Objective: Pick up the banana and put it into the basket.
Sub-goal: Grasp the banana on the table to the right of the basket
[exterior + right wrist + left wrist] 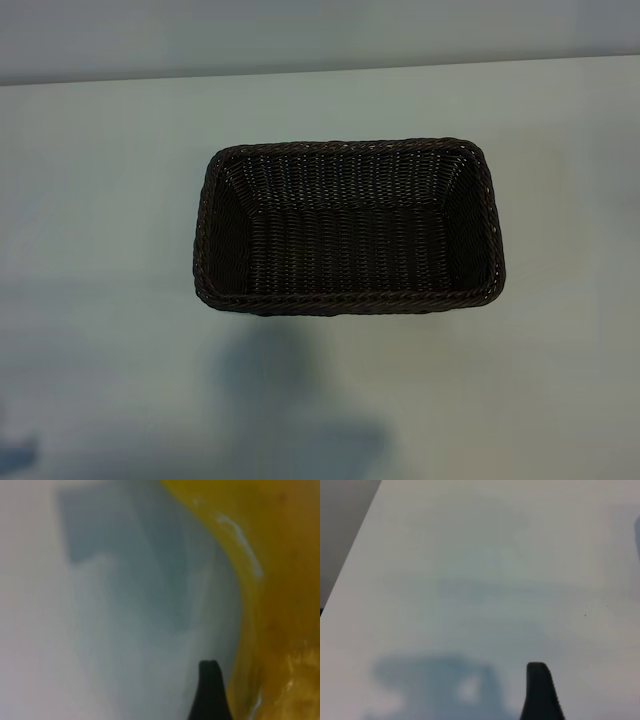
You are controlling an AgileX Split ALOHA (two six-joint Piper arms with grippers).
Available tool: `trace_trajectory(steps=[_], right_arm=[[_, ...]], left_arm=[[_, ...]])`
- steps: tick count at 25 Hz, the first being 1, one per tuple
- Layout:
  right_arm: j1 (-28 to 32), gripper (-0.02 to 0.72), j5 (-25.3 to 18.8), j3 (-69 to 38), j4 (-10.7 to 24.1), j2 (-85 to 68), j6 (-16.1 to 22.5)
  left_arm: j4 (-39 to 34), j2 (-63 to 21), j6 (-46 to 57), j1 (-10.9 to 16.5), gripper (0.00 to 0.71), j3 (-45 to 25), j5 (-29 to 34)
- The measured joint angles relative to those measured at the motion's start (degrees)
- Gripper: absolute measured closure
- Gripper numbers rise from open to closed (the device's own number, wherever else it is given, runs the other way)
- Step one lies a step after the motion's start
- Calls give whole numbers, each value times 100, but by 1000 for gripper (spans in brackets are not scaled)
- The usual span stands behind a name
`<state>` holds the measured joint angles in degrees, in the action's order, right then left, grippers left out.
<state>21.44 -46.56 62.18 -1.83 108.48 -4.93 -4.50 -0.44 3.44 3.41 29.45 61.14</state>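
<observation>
One basket (349, 229) sits on the table (100, 200); one banana (280, 595) fills the right wrist view. Right pincer (212, 690) spread wide, just beside it, gripping nothing; left pincer (542, 692) likewise released.

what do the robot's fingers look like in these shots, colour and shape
Little shows. In the left wrist view, one black finger with a rounded tip and a ridged edge. In the right wrist view, one black finger tapering to a narrow tip. No arms, cables or markings appear in any view.
</observation>
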Motion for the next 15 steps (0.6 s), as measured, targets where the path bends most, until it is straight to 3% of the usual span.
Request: trace_trajectory(steps=[9, 15], right_arm=[[0, 169, 24, 0, 0, 0, 0], [0, 240, 24, 0, 0, 5, 0]], left_arm=[[0, 0, 14, 0, 213, 0, 0], [0, 0, 14, 0, 213, 0, 0]])
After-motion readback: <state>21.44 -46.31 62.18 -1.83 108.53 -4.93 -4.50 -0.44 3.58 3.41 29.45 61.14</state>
